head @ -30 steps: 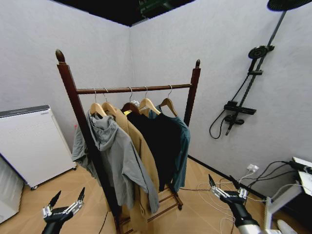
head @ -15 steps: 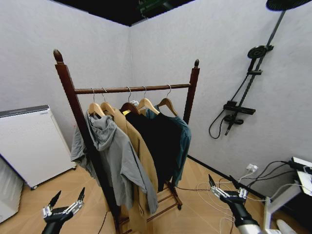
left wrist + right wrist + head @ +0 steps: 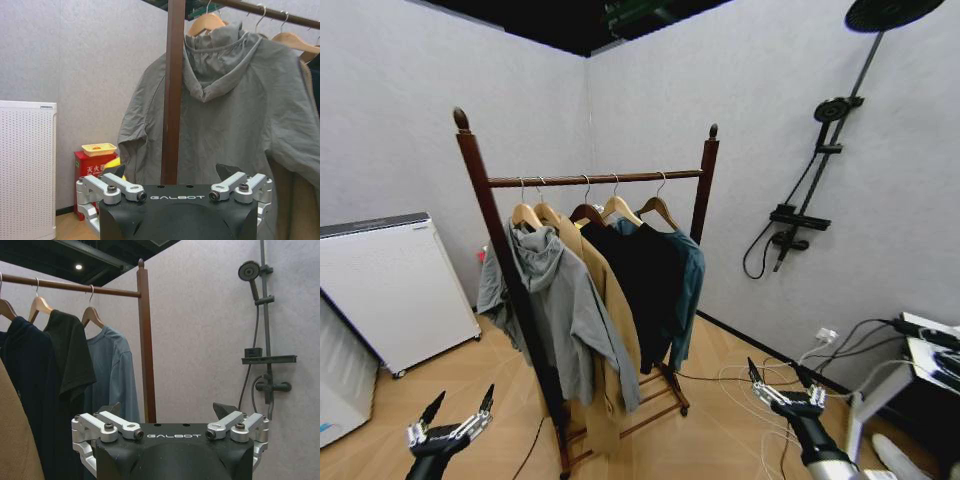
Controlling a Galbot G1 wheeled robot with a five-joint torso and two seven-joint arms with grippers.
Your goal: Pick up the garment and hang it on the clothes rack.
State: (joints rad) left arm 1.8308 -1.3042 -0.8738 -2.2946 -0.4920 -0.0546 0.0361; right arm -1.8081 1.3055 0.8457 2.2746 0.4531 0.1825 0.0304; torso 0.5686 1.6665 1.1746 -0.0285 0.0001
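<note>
The garment [image 3: 691, 272], a dark teal-blue top on a wooden hanger, hangs at the right end of the clothes rack [image 3: 596, 180], partly behind a black garment [image 3: 642, 280]. In the right wrist view the garment [image 3: 113, 376] hangs beside the rack's post [image 3: 146, 345]. My left gripper [image 3: 455, 416] is low in front of the rack's left post, open and empty, well short of the clothes. My right gripper [image 3: 781, 384] is low at the right, open and empty, apart from the rack. The left wrist view shows the left gripper [image 3: 173, 173] facing the post and a grey hoodie [image 3: 225, 115].
A grey hooded sweatshirt [image 3: 555, 300] and a tan coat [image 3: 605, 320] also hang on the bar. A white appliance [image 3: 390, 288] stands at the left wall. A shower fixture [image 3: 802, 218] is on the right wall, with cables [image 3: 745, 378] on the floor. A red box [image 3: 94, 165] sits by the wall.
The whole head view has shifted, so the camera moved; the rack now sits slightly farther off and more central. Both grippers stay open in the same low places.
</note>
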